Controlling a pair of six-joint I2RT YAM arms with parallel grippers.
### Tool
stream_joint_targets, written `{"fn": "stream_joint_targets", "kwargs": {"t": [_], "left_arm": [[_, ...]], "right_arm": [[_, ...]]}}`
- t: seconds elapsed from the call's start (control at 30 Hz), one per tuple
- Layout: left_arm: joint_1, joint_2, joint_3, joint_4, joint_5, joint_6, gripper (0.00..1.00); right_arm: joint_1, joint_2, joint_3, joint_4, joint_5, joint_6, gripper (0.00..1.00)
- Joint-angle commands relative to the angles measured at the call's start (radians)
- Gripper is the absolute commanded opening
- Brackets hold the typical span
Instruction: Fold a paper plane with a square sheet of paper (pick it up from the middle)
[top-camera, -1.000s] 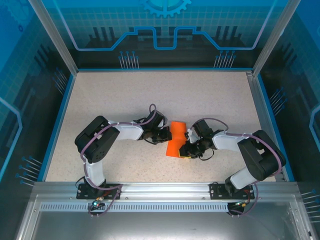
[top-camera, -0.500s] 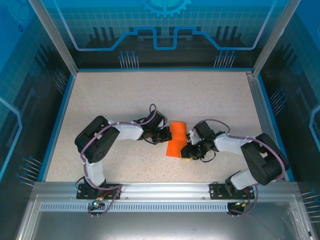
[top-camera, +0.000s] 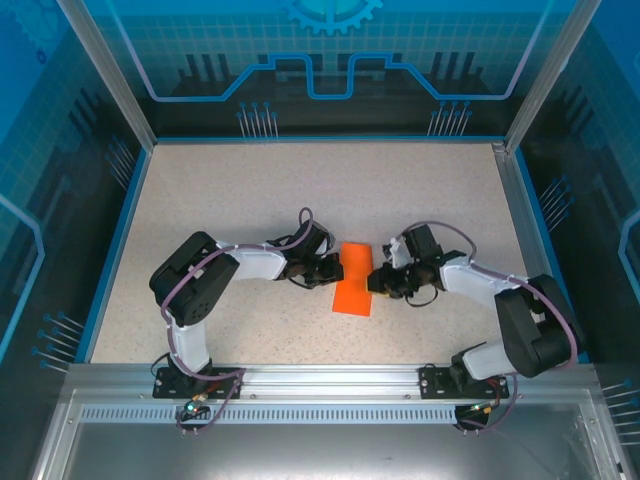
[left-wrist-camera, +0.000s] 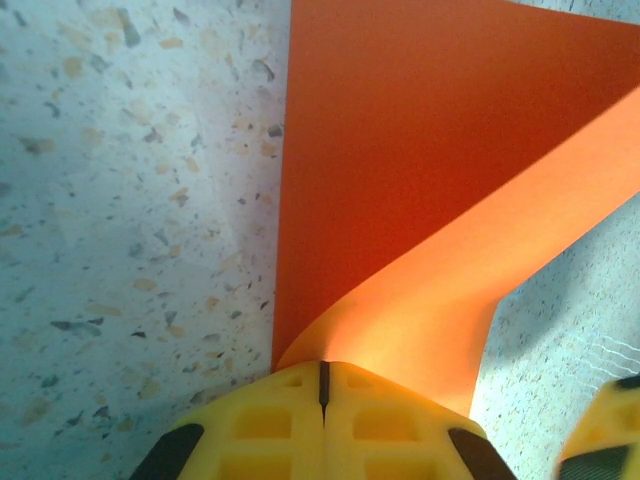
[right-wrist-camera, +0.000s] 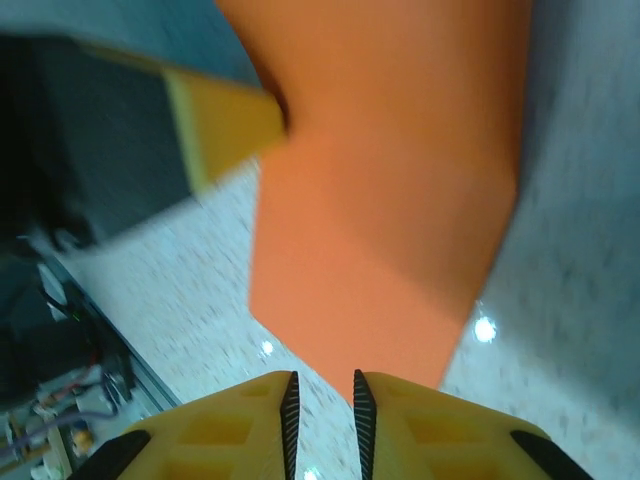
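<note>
The square sheet of paper (top-camera: 354, 285) is a bright orange folded rectangle on the speckled table between the two arms. My left gripper (top-camera: 336, 268) is at the sheet's left edge; in the left wrist view it (left-wrist-camera: 323, 366) is shut on the upper layer of the paper (left-wrist-camera: 420, 160), which curls up out of the jaws. My right gripper (top-camera: 376, 282) is at the sheet's right edge. In the right wrist view its jaws (right-wrist-camera: 321, 380) stand slightly apart, with a corner of the paper (right-wrist-camera: 390, 200) pointing into the gap without being pinched.
The speckled table (top-camera: 230, 190) is ringed by a blue rim and glass walls. A metal rail (top-camera: 320, 385) carrying the arm bases runs along the near edge. The left finger (right-wrist-camera: 220, 120) shows beyond the paper in the right wrist view.
My right gripper has moved from the sheet's near right corner up to its right edge. The paper now lies flatter. The left arm has stayed put.
</note>
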Motion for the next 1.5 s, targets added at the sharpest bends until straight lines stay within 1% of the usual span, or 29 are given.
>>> {"fn": "stream_joint_targets", "kwargs": {"t": [0.0,0.17,0.27,0.43,0.5,0.57,0.73,0.83,0.97,1.07,1.17,1.3,1.37,1.47], "left_arm": [[-0.006,0.033,0.008,-0.084,-0.018,0.02,0.0],[-0.006,0.034,0.011,-0.091,-0.019,0.023,0.0],[-0.006,0.032,0.012,-0.101,-0.022,0.029,0.0],[-0.005,0.031,0.011,-0.105,-0.026,0.031,0.0],[-0.006,0.033,0.014,-0.109,-0.026,0.033,0.0],[-0.006,0.034,0.014,-0.113,-0.026,0.036,0.0],[-0.006,0.039,0.017,-0.116,-0.025,0.037,0.0],[-0.006,0.041,0.017,-0.117,-0.026,0.038,0.0],[-0.005,0.046,0.018,-0.116,-0.025,0.037,0.0],[-0.006,0.047,0.019,-0.116,-0.022,0.038,0.0],[-0.006,0.042,0.013,-0.118,-0.026,0.041,0.0],[-0.006,0.04,0.017,-0.142,-0.031,0.055,0.0],[-0.006,0.041,0.018,-0.146,-0.03,0.055,0.0],[-0.006,0.04,0.022,-0.146,-0.029,0.056,0.0]], "right_arm": [[-0.042,0.087,0.065,0.062,-0.075,-0.019,0.23],[-0.059,0.216,0.115,0.08,-0.068,-0.041,0.21],[-0.07,0.263,0.104,0.065,-0.006,-0.061,0.22],[-0.096,0.339,0.055,0.101,0.029,-0.061,0.21],[-0.097,0.335,0.046,0.117,0.005,-0.054,0.21],[-0.098,0.298,0.053,0.111,-0.016,-0.046,0.21],[-0.099,0.214,0.134,0.032,-0.052,-0.082,0.23],[-0.107,0.239,0.183,0.01,-0.066,-0.108,0.23],[-0.109,0.329,0.21,0.035,-0.074,-0.108,0.22],[-0.109,0.395,0.216,0.026,-0.013,-0.108,0.21],[-0.11,0.425,0.211,0.018,0.03,-0.11,0.21],[-0.111,0.4,0.222,0.015,0.004,-0.103,0.21],[-0.112,0.369,0.237,0.006,-0.029,-0.101,0.21],[-0.114,0.35,0.303,-0.024,-0.032,-0.104,0.21]]}}
